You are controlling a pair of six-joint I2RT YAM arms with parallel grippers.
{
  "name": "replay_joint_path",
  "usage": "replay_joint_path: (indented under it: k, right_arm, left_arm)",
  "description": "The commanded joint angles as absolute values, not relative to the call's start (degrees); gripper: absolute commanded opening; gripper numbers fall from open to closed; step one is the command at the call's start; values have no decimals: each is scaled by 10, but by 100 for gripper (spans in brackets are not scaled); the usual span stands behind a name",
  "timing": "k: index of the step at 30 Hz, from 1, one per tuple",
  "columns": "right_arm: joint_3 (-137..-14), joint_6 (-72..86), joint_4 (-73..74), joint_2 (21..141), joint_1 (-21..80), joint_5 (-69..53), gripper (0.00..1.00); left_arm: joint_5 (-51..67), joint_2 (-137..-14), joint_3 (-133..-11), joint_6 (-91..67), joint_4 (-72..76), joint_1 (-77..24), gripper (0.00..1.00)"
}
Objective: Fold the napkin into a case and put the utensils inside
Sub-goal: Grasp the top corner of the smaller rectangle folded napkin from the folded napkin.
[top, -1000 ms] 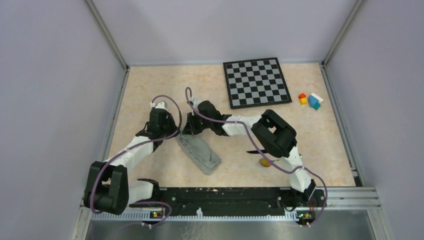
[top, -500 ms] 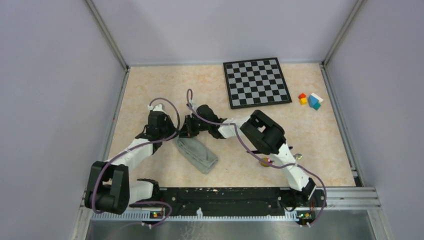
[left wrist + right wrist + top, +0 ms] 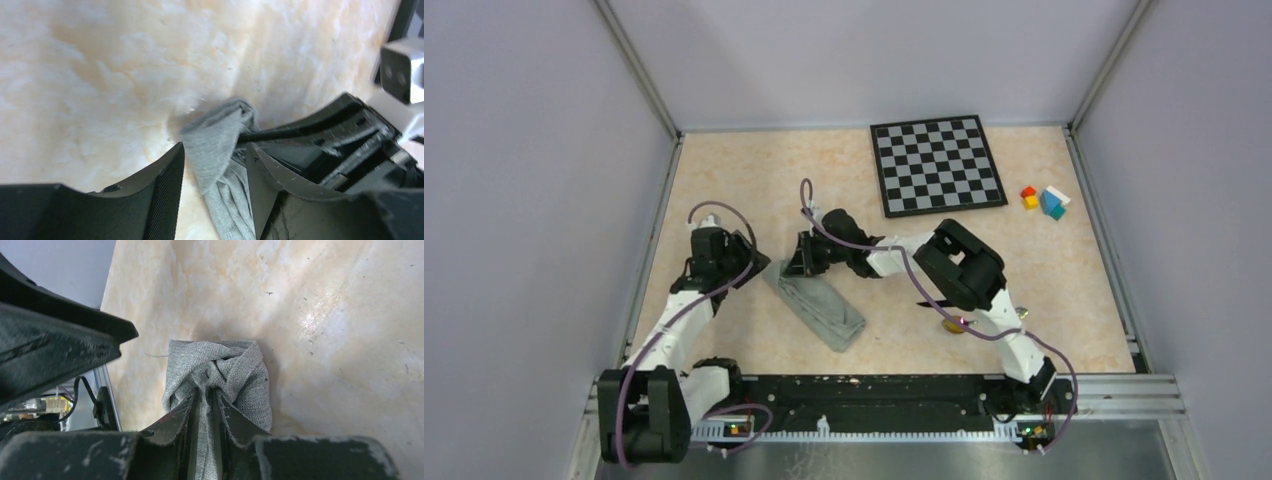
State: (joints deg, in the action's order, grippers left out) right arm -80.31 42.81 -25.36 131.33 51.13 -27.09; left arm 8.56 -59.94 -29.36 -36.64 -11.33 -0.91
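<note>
The desk (image 3: 724, 180) carries a chessboard (image 3: 937, 165) at its far edge. The napkin (image 3: 824, 310) lies left of the desk's middle as a narrow folded strip. Its long axis runs diagonally, from the far-left end towards the near edge, and nothing shows inside it. The right fingers (image 3: 175, 420) stand narrow, pinching bunched cloth at the far end. The left fingers (image 3: 162, 185) stand apart, with a cloth corner loose between them. The spoon (image 3: 950, 325) lies on the desk under the right arm, well apart from the napkin. Coloured blocks (image 3: 1044, 200) sit near the right edge.
</note>
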Motion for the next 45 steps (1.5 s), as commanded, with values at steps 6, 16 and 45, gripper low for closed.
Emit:
replay_joint_path:
  k: [6, 16, 45]
  right_arm:
    - [-807, 389, -202, 1272, 505, -262, 14]
    - [-885, 390, -171, 1335, 541, -248, 1]
    - [-860, 350, -73, 1234, 499, -261, 2]
  left_arm:
    - [145, -625, -247, -421, -105, 52, 48]
    - [202, -743, -238, -409, -12, 39, 32]
    - [186, -678, -226, -384, -69, 34, 39]
